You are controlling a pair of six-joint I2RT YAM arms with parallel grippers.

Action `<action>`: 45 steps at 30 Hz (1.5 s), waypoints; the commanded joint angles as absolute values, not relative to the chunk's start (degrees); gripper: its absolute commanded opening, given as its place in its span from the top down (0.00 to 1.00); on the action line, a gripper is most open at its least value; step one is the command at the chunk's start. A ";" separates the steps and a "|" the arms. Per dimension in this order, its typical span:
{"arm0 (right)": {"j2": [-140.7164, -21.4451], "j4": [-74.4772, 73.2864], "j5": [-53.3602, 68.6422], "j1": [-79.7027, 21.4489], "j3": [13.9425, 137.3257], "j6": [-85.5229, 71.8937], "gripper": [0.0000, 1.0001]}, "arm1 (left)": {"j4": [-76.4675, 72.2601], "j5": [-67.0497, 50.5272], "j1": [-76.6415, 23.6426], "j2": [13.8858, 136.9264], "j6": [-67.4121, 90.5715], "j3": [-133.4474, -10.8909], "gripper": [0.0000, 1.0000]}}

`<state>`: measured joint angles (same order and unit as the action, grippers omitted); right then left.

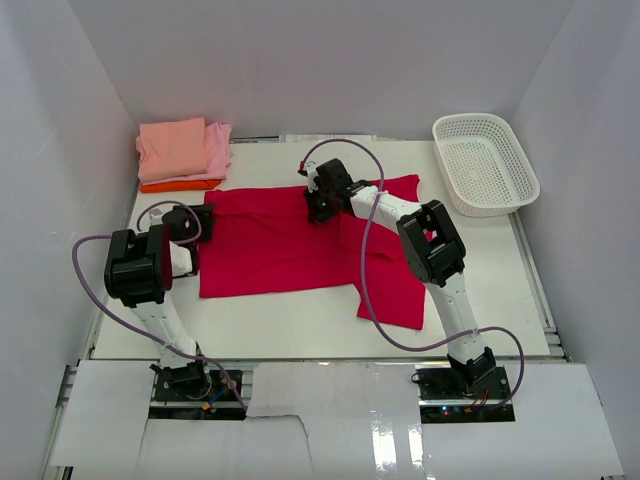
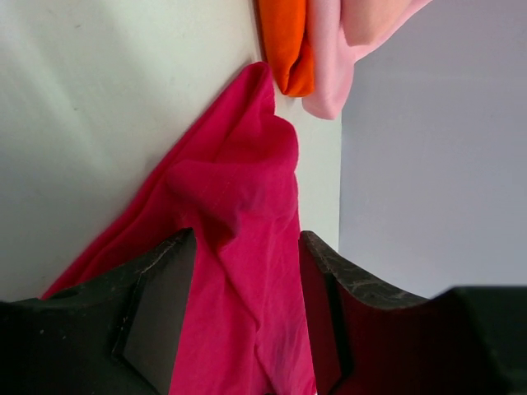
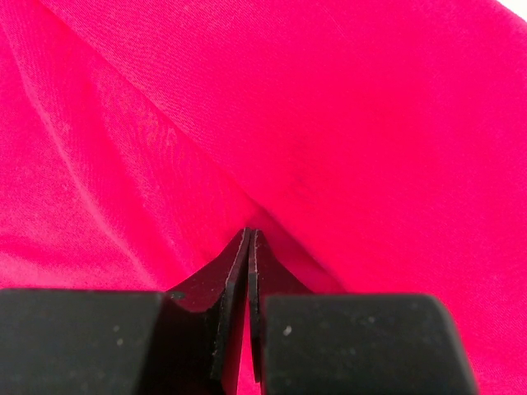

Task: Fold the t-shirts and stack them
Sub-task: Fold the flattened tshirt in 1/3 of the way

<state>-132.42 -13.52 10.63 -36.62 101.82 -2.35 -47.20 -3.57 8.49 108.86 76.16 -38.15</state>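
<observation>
Red shirt (image 1: pixel 270 245) lies spread in the middle of the counter (image 1: pixel 290 325); left hand (image 2: pixel 247 247) stands spread around its left edge (cloth in the gap), right hand (image 3: pixel 249 234) pinches a fold near its far edge; folded shirts (image 1: pixel 185 152) sit stacked in the far left corner

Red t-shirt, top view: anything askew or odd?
Yes. The crimson t-shirt lies lopsided: its right end trails toward the near side. A ridge of it bunches up between the fingers of the open left gripper; the right gripper is shut on a pinch of cloth near the far edge. No damage visible.
</observation>
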 commanded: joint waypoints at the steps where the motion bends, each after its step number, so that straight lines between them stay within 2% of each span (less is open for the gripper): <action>1: -133.07 -17.67 9.49 -37.00 100.19 -1.14 0.92 | -45.70 -2.46 8.44 105.38 75.06 -37.36 0.37; 16: -132.89 -17.84 9.05 -37.00 100.37 -0.97 0.92 | -47.81 -3.25 8.35 112.67 76.20 -42.71 0.37; 19: -132.80 -17.93 8.88 -37.00 100.20 -0.88 0.92 | -48.60 -3.08 8.35 113.90 76.29 -43.15 0.43; 20: -132.63 -17.93 8.88 -37.00 100.11 -0.88 0.92 | -48.86 -2.99 8.35 114.08 76.20 -43.15 0.51; 24: -132.28 -17.93 8.79 -37.00 99.93 -0.79 0.92 | -49.04 -2.11 8.44 114.26 74.27 -43.68 0.63; 32: -132.10 -17.93 9.14 -37.00 99.58 -0.79 0.92 | -47.02 2.81 8.53 108.55 65.93 -44.20 0.66; 37: -131.92 -17.67 9.40 -37.00 99.32 -0.70 0.92 | -45.88 5.18 8.53 105.56 59.08 -45.79 0.72; 39: -131.75 -17.58 9.40 -37.00 99.14 -0.79 0.92 | -45.62 6.24 8.53 104.51 54.59 -46.84 0.83; 41: -131.66 -17.58 9.23 -37.00 99.05 -0.79 0.92 | -45.35 6.77 8.53 103.89 52.39 -47.37 1.00; 45: -131.84 -17.58 9.41 -37.00 99.14 -0.88 0.92 | -45.00 5.46 8.53 102.84 48.44 -48.34 1.00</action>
<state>-132.14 -13.10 10.59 -36.67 101.30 -1.89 -45.39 4.32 8.45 106.41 54.24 -46.74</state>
